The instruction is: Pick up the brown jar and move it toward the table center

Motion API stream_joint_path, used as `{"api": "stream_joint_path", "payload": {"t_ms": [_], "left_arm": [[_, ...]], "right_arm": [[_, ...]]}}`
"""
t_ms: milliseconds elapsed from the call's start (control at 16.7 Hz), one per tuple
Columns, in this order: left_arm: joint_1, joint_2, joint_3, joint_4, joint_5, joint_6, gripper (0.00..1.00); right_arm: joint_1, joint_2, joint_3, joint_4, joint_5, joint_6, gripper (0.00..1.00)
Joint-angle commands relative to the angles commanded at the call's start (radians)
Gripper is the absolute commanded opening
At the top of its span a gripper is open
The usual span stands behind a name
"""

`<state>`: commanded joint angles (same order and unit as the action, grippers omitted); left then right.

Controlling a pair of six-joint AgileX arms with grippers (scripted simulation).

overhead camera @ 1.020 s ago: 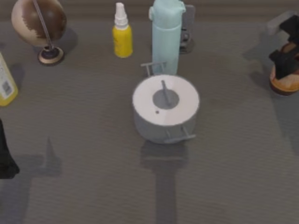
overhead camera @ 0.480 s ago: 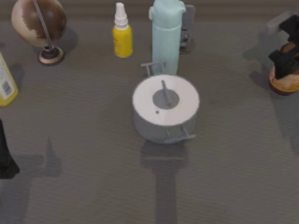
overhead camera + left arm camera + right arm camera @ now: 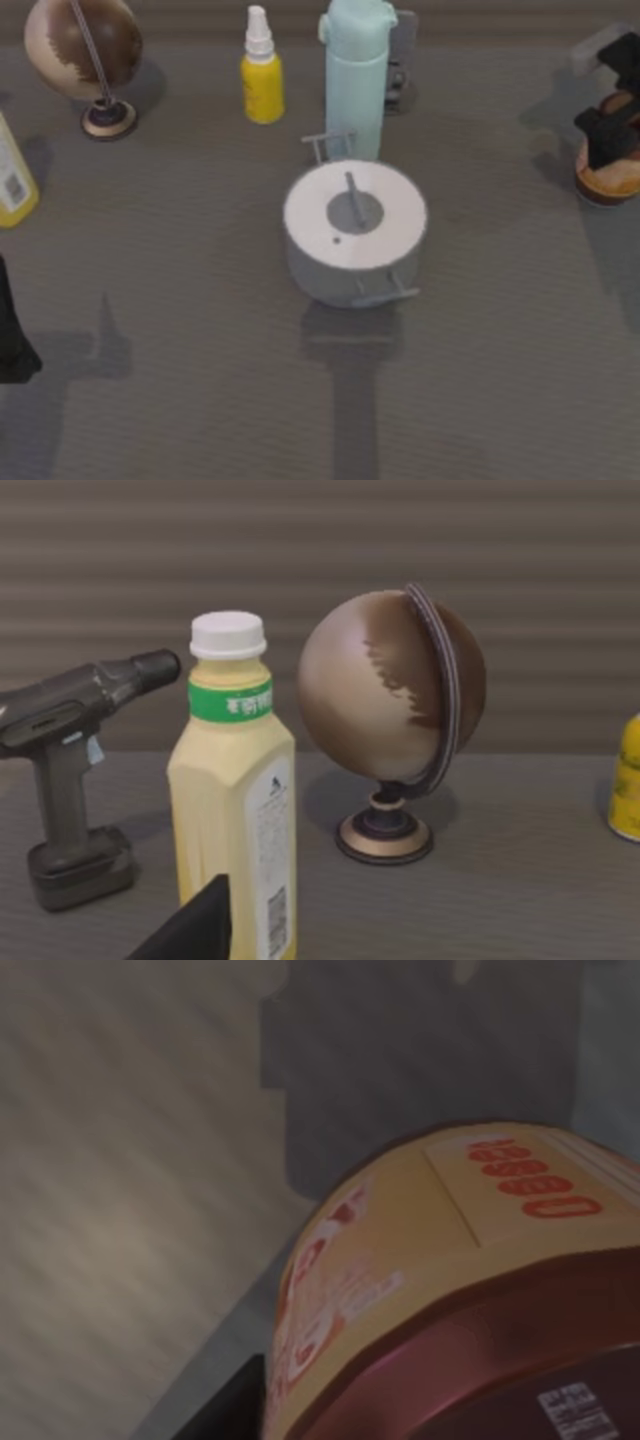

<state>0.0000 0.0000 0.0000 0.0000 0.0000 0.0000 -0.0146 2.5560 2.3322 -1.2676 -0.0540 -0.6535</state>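
Note:
The brown jar (image 3: 610,178) stands at the table's (image 3: 200,330) far right edge, partly under my right gripper (image 3: 606,140), which comes down on it from above. Up close in the right wrist view, the jar (image 3: 430,1280) shows its orange-tan label and dark reddish lid, and one dark finger (image 3: 225,1410) lies against its side. The gripper is shut on the jar. My left gripper (image 3: 12,350) stays parked at the table's left edge; a single dark finger (image 3: 195,925) shows in its wrist view with the yellow bottle right behind it.
A white pot (image 3: 355,232) sits in the middle, with a pale blue bottle (image 3: 354,75) behind it. Along the back stand a yellow spray bottle (image 3: 262,80) and a globe (image 3: 83,55). A yellow bottle (image 3: 12,180) and a drill (image 3: 70,770) stand at the left.
The brown jar and my right gripper have shifted very slightly together. The left arm and everything else have stayed still.

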Motion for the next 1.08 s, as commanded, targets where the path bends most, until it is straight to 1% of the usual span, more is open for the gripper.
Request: {"api": "stream_joint_path", "payload": {"t_ms": [240,360,660,780,1080], "left_arm": [[0.000,0.000,0.000,0.000,0.000,0.000,1.00],[0.000,0.000,0.000,0.000,0.000,0.000,1.00],[0.000,0.000,0.000,0.000,0.000,0.000,1.00],[0.000,0.000,0.000,0.000,0.000,0.000,1.00],[0.000,0.000,0.000,0.000,0.000,0.000,1.00]], "right_arm": [[-0.001,-0.039,-0.039,-0.002,-0.003,0.000,0.00],[0.001,-0.119,-0.115,-0.007,-0.005,0.001,0.00],[0.005,-0.409,-0.367,-0.028,-0.007,0.001,0.00],[0.007,-0.481,-0.438,-0.038,-0.006,0.000,0.00],[0.008,-0.511,-0.468,-0.044,-0.006,-0.002,0.00]]}}
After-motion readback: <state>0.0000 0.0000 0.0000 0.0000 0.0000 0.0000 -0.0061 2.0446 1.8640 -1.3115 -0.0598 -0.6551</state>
